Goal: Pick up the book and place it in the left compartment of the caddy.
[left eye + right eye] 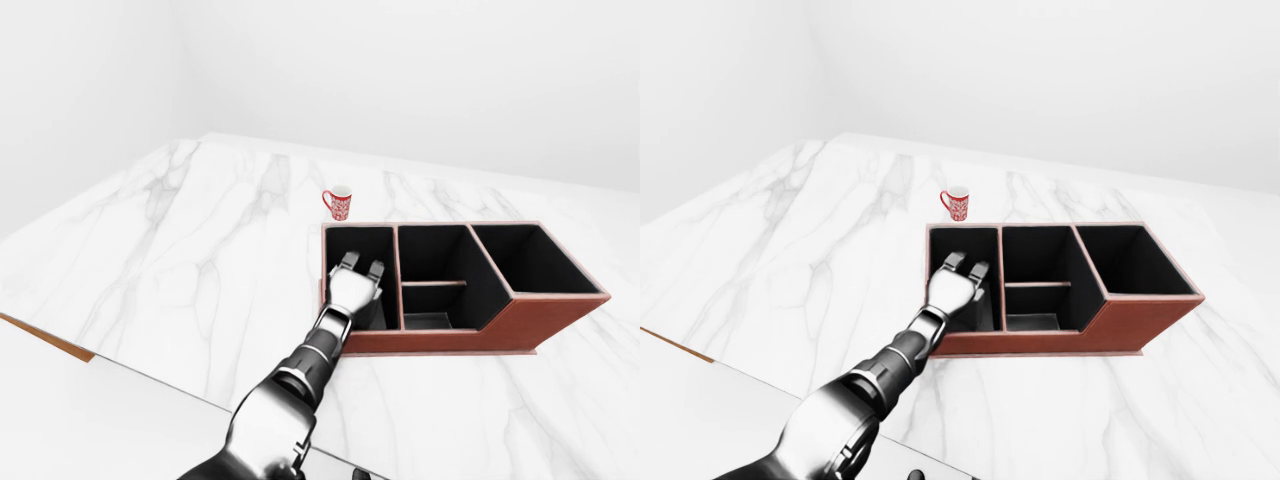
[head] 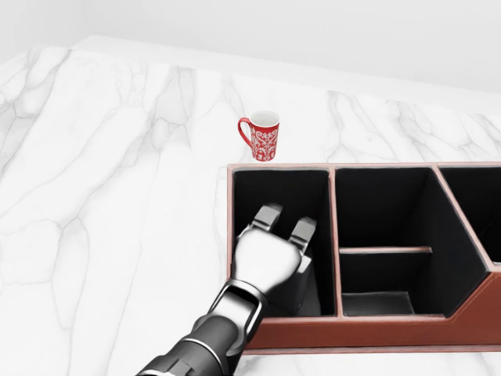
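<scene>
Book, grey and mostly hidden [image 2: 307, 291], seems to stand inside the left compartment of the brown leather caddy with black lining [image 2: 368, 332] under the metallic left hand [image 2: 283, 229], whose fingers [image 2: 303, 229] look spread and loose; the other compartments look empty, and a red patterned mug [image 2: 262, 135] sits beyond the rim on the white marble counter [image 2: 102, 219]

My white marble countertop [image 1: 180, 250], streaked with grey veins, carries two things directly: a brown leather caddy [image 1: 520, 325] with black-lined compartments, towards the right of my left-eye view, and a red patterned mug [image 2: 262, 135], standing upright just above the caddy's left compartment, apart from its rim
</scene>
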Tool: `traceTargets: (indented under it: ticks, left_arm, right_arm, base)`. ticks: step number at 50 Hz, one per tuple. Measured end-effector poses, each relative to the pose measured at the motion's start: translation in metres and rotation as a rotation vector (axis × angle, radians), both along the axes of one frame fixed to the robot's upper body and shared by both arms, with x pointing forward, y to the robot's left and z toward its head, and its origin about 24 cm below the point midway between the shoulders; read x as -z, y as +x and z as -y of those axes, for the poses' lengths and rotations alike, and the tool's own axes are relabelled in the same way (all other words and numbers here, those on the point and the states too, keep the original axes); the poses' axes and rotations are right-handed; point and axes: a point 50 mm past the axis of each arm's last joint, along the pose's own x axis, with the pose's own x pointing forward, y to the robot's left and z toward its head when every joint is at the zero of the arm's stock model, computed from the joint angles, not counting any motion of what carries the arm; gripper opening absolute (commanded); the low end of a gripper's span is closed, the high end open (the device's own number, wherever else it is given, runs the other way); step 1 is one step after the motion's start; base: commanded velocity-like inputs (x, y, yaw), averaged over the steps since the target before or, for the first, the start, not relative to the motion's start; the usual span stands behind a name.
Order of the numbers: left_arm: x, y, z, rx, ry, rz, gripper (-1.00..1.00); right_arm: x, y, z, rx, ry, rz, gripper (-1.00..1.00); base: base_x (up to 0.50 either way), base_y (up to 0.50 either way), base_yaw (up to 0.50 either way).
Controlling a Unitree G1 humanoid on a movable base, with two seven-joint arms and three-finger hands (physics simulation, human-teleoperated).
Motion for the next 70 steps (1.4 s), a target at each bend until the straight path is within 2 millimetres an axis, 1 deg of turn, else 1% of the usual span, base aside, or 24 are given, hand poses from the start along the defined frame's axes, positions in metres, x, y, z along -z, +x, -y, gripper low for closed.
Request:
traceTargets:
  ticks: [5,11,18,20,23,28,34,41,48,57,63,70]
  left_arm:
    - [0.003,0.001,-0.006,-0.032,-0.036,-0.027,1.0]
    - [0.001,0.002,-0.007,-0.022,-0.05,-0.014,1.0]
    - [-0.014,0.002,-0.008,-0.023,-0.13,0.087,1.0]
    - [-0.025,0.003,-0.009,-0.032,-0.166,0.139,1.0]
    - [-0.049,0.005,-0.013,-0.051,-0.22,0.228,1.0]
    - [-0.093,0.003,-0.022,-0.074,-0.295,0.367,1.0]
    - [-0.143,-0.009,-0.033,-0.09,-0.353,0.505,1.0]
    - [-0.188,-0.029,-0.044,-0.103,-0.39,0.611,1.0]
    - [-0.223,-0.047,-0.056,-0.125,-0.417,0.681,1.0]
    - [-0.253,-0.061,-0.073,-0.14,-0.49,0.721,1.0]
    - [-0.275,-0.071,-0.083,-0.1,-0.571,0.751,1.0]
    - [-0.306,-0.092,-0.096,-0.014,-0.65,0.825,1.0]
  right_arm:
    - [0.0,0.0,0.0,-0.001,-0.001,-0.001,1.0]
    - [0.001,0.0,0.0,-0.002,-0.003,-0.003,1.0]
    - [0.001,0.0,-0.001,-0.004,-0.005,-0.008,1.0]
    - [0.002,0.001,-0.001,-0.005,-0.005,-0.01,1.0]
    - [0.002,0.001,-0.001,-0.005,-0.005,-0.012,1.0]
    - [0.003,0.001,-0.001,-0.006,-0.006,-0.015,1.0]
    - [0.003,0.002,-0.001,-0.005,-0.006,-0.017,1.0]
    - [0.003,0.002,-0.002,-0.003,-0.007,-0.019,1.0]
    - [0.003,0.002,-0.002,-0.001,-0.007,-0.023,1.0]
    - [0.004,0.003,-0.002,0.003,-0.008,-0.03,1.0]
    - [0.005,0.004,-0.002,0.003,-0.009,-0.039,1.0]
    - [0.007,0.005,-0.002,0.002,-0.011,-0.05,1.0]
  base:
    - [0.0,0.0,0.0]
    - [0.0,0.0,0.0]
    - [0.0,0.0,0.0]
    - [0.0,0.0,0.0]
    - [0.0,0.0,0.0]
    - [0.0,0.0,0.0]
    - [0.0,0.0,0.0]
    - [0.0,0.0,0.0]
    - [0.0,0.0,0.0]
    - [0.0,0.0,0.0]
    - [0.0,0.0,0.0]
    - [0.0,0.0,0.0]
